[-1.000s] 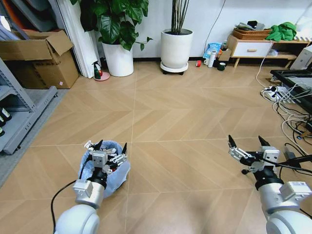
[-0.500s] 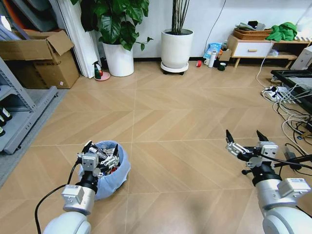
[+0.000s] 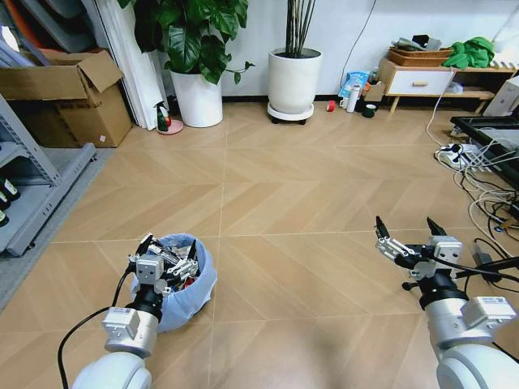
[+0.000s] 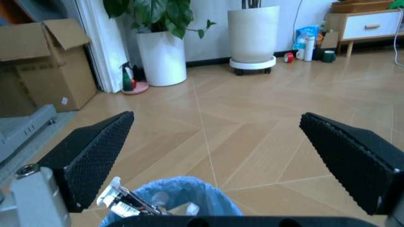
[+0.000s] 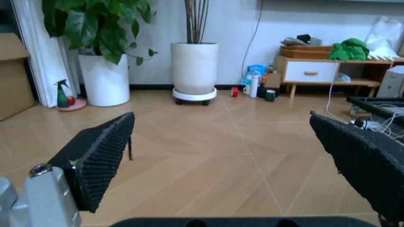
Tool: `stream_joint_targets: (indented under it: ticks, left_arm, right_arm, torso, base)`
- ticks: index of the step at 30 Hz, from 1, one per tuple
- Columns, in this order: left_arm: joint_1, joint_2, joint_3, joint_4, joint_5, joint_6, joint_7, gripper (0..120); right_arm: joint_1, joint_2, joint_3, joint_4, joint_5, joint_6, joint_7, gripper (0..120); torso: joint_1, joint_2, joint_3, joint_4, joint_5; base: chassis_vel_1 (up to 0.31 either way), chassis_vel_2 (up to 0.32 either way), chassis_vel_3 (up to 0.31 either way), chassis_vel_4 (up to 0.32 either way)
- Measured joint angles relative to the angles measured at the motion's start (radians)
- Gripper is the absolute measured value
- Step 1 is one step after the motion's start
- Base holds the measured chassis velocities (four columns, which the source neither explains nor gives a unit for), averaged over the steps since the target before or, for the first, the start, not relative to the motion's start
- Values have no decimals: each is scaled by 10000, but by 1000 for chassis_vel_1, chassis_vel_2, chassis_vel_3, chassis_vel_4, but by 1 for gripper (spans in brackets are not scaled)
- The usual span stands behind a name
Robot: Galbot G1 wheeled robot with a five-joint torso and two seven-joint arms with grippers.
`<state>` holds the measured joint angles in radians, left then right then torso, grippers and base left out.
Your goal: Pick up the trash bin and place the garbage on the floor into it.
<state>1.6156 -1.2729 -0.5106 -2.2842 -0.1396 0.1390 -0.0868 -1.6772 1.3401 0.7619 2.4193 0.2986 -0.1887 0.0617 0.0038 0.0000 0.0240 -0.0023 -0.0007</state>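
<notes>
Chevron floor (image 3: pixel 284 194), plant pots (image 3: pixel 293 81) behind

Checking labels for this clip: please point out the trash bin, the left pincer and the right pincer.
trash bin (image 3: pixel 195 288): head view, blue bag on its side wall.
left pincer (image 3: pixel 169 253): head view, midway between its fingertips, above the bin.
right pincer (image 3: pixel 405 229): head view, midway between its open fingertips.

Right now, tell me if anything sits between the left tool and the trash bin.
Nothing visible does. The left tool hangs open directly above the trash bin, whose litter-filled mouth lies between its fingers.
</notes>
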Motion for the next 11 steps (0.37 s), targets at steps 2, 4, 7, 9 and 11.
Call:
stream_joint_targets:
  ticks: [2,4,7,9,11]
  left_arm:
    - [0,0,1,0,0,0,-1,100]
    - [-1,0,3,0,0,0,-3,100]
    - [-2,0,5,0,0,0,-5,100]
    - [-2,0,6,0,1,0,-5,100]
    - [-2,0,7,0,0,0,-5,100]
  right_arm:
    - [-1,-1,0,0,0,0,1,100]
    - [-1,-1,1,-2,0,0,3,100]
    - [-1,-2,3,-5,0,0,6,100]
    - [-2,-1,3,-6,0,0,8,100]
    - [-2,-2,3,-6,1,0,8,100]
  torso:
    - [0,0,0,0,0]
    - [1,0,0,0,0]
    - [1,0,0,0,0]
    - [1,0,0,0,0]
    - [1,0,0,0,0]
  base:
    - [0,0,0,0]
    - [0,0,0,0]
    - [0,0,0,0]
    - [0,0,0,0]
    - [0,0,0,0]
